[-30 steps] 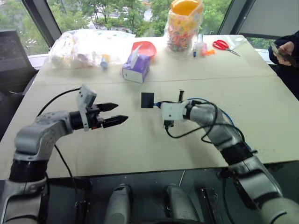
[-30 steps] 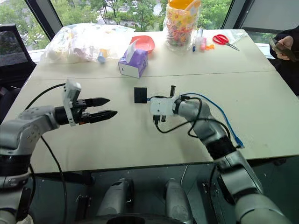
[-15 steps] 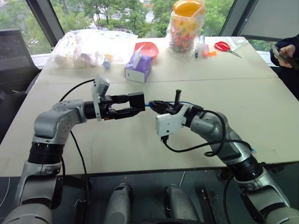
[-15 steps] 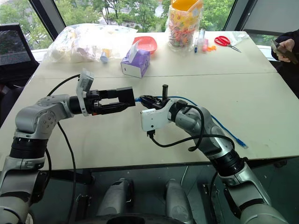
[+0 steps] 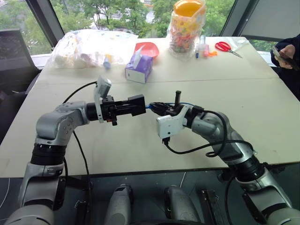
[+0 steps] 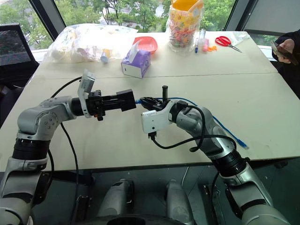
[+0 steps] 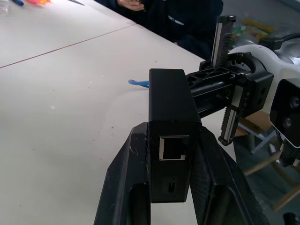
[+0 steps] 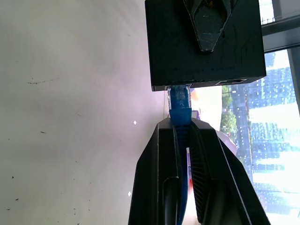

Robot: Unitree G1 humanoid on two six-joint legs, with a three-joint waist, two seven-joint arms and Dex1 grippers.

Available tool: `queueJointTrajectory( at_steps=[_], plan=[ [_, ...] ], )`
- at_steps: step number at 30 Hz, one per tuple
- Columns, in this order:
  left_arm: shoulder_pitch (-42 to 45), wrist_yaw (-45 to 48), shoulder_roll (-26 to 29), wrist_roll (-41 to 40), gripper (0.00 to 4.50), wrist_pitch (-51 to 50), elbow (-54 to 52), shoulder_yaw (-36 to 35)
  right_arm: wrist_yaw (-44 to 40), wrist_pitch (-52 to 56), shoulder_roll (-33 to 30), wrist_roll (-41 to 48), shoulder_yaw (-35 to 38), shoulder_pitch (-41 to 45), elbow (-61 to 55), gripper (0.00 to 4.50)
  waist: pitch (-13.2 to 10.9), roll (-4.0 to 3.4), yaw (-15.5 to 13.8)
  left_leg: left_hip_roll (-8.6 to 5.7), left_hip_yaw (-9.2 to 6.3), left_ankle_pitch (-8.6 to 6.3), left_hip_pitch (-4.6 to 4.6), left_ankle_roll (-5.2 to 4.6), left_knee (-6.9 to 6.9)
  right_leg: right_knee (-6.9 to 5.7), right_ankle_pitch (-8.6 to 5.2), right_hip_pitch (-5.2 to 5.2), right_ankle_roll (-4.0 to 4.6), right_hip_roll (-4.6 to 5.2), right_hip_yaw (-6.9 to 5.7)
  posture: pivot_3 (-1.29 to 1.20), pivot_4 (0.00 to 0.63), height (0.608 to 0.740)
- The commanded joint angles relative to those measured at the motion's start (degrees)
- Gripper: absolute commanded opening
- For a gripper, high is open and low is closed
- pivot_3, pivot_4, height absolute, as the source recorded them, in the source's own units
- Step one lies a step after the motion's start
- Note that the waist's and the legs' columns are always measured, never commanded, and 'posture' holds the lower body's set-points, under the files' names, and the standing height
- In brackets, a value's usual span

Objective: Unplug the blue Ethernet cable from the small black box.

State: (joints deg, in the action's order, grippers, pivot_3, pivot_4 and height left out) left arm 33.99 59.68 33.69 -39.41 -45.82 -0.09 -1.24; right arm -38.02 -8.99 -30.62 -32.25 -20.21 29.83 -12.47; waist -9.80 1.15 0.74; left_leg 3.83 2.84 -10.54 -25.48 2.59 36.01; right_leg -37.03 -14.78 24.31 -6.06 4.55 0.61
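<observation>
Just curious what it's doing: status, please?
Left gripper shut on box. Right gripper shut on cable, plug still in box. Both held above table; nothing in the way.

No text, label, brand, number or sign can be read on anything here.

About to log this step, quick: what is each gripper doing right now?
Left gripper: shut on the small matte-black box.
Right gripper: shut on the thin bright-blue Ethernet cable, whose plug is in the box.
</observation>
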Motion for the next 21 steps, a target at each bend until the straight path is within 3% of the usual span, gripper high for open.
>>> queueJointTrajectory(
  at_steps=[1,5,8,11,14,15,21],
  plan=[
    [0.2,1.3,0.6,-0.6,0.5,0.2,-1.6,-0.4,0.0,-0.4,-0.6,1.3,2.1,2.1,-1.6,0.0,0.0,0.0,0.0,0.0,0.0,0.0,0.0,0.0,0.0,0.0,0.0,0.0,0.0,0.0,0.0,0.0,0.15,0.735],
    [0.1,4.7,2.1,-0.1,0.5,1.1,-1.5,0.6,-9.8,14.1,2.9,14.8,4.5,1.3,-6.1,0.0,0.0,0.01,0.0,0.0,-0.01,0.0,0.0,0.0,-0.01,-0.01,0.0,0.0,0.0,0.0,0.0,0.0,0.15,0.735],
    [0.4,7.6,3.7,-0.4,0.5,0.9,-1.5,0.9,-17.7,28.2,2.4,24.5,6.9,2.5,-9.7,1.16,0.0,0.0,0.0,0.01,-0.02,0.0,0.0,0.0,-0.02,-0.03,0.0,0.0,0.0,0.0,-0.01,0.0,0.15,0.735],
    [1.5,9.5,4.3,-1.3,0.5,0.6,-0.9,0.1,-28.6,49.2,-2.4,39.0,9.2,3.4,-15.2,2.67,0.0,0.01,-0.3,0.02,-0.03,-0.01,-0.01,-0.01,0.04,-0.02,0.0,-0.02,0.02,0.02,-0.02,0.0,0.15,0.735],
    [2.2,11.4,5.1,-2.2,0.5,0.0,-1.3,-0.2,-29.5,61.7,-1.6,49.6,14.1,7.1,-14.2,4.16,0.0,0.02,-0.1,0.02,-0.04,-0.03,0.0,-0.05,0.05,0.01,-0.01,-0.05,0.04,0.05,-0.02,0.0,0.15,0.735],
    [2.3,12.0,5.2,-2.4,0.5,-0.1,-1.6,-0.2,-29.1,66.0,-0.7,52.9,16.0,9.0,-12.8,4.43,0.0,0.01,0.0,0.02,-0.04,-0.03,0.0,-0.05,0.04,0.0,-0.01,-0.03,0.05,0.05,-0.02,0.0,0.15,0.735],
    [3.4,13.2,5.9,-3.9,0.5,-1.4,-2.9,-0.5,-23.5,82.3,2.3,62.0,19.9,17.0,-3.5,4.43,0.0,0.01,0.1,0.04,-0.02,-0.04,0.02,-0.07,-0.03,0.0,-0.01,0.03,0.1,0.05,-0.03,0.0,0.15,0.735]
  ],
)
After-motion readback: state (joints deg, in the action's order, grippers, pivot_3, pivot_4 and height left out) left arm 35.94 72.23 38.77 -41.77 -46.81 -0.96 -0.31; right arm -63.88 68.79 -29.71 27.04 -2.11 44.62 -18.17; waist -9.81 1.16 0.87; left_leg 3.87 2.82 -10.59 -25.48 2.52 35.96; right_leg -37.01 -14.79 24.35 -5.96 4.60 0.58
